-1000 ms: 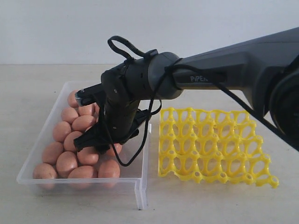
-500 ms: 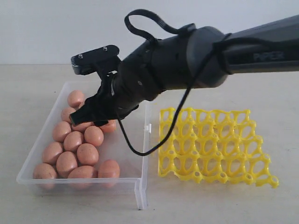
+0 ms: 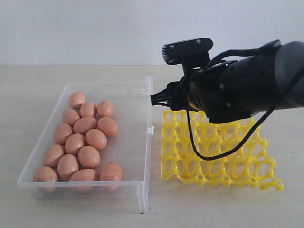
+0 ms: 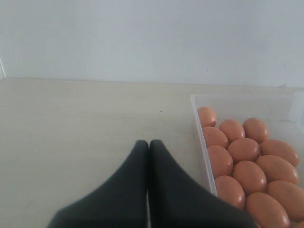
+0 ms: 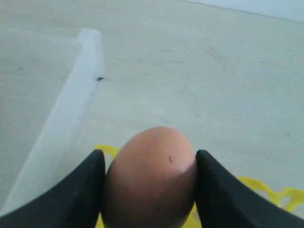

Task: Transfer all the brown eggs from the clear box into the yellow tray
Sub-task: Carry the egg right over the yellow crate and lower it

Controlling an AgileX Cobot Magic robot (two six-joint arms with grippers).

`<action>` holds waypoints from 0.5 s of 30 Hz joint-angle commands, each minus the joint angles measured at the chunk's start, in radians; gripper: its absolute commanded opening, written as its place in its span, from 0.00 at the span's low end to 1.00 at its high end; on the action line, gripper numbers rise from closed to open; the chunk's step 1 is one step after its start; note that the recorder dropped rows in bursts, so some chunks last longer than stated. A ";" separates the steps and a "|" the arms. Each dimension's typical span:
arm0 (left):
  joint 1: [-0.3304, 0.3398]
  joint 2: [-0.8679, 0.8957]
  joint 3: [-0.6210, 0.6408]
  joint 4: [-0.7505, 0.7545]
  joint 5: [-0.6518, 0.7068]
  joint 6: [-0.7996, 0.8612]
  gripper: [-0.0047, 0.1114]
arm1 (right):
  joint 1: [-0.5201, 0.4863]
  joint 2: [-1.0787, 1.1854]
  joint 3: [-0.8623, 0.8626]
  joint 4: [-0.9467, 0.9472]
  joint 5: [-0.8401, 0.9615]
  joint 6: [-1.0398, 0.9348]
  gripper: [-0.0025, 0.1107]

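Brown eggs (image 3: pixel 85 142): fifteen are counted in the clear box (image 3: pixel 128 90), left of centre in the exterior view. They are packed across the box's left and middle, most of them touching a neighbour, and a strip of its floor along the right wall is left bare.

Held egg (image 5: pixel 149 190): one more brown egg with a small dark speck is seen in the right wrist view. It is clamped between the two black fingers of the right gripper (image 5: pixel 149 159). The jaws are spread to the egg's width, with one finger pressed on each side. In the exterior view the egg itself is hidden by the arm. The gripper tip is placed at upper centre, just right of the box's right wall and above the upper left corner of the yellow tray (image 3: pixel 237 166).

Yellow tray: it is laid flat on the table (image 3: pixel 38 80), right of centre, just beside the box.

Left gripper (image 4: pixel 147 145): its fingers are pressed together with nothing between them. It is held over the table beside the box's outer wall.
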 commanded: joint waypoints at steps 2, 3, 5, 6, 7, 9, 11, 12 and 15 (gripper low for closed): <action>0.001 0.003 -0.004 -0.005 0.000 0.001 0.00 | -0.034 -0.010 0.033 -0.137 -0.019 0.101 0.02; 0.001 0.003 -0.004 -0.005 0.000 0.001 0.00 | -0.040 -0.004 0.033 -0.137 -0.032 0.107 0.02; 0.001 0.003 -0.004 -0.005 0.000 0.001 0.00 | -0.047 0.014 0.033 -0.179 -0.062 0.107 0.02; 0.001 0.003 -0.004 -0.005 0.000 0.001 0.00 | -0.047 0.024 0.033 -0.213 -0.078 0.107 0.02; 0.001 0.003 -0.004 -0.005 0.000 0.001 0.00 | -0.047 0.038 0.033 -0.240 -0.092 0.115 0.02; 0.001 0.003 -0.004 -0.005 0.000 0.001 0.00 | -0.047 0.061 0.033 -0.244 -0.070 0.140 0.02; 0.001 0.003 -0.004 -0.005 0.000 0.001 0.00 | -0.047 0.079 0.033 -0.247 -0.068 0.142 0.02; 0.001 0.003 -0.004 -0.005 0.000 0.001 0.00 | -0.047 0.087 0.031 -0.251 -0.068 0.142 0.02; 0.001 0.003 -0.004 -0.005 0.000 0.001 0.00 | -0.047 0.113 0.031 -0.277 -0.071 0.180 0.02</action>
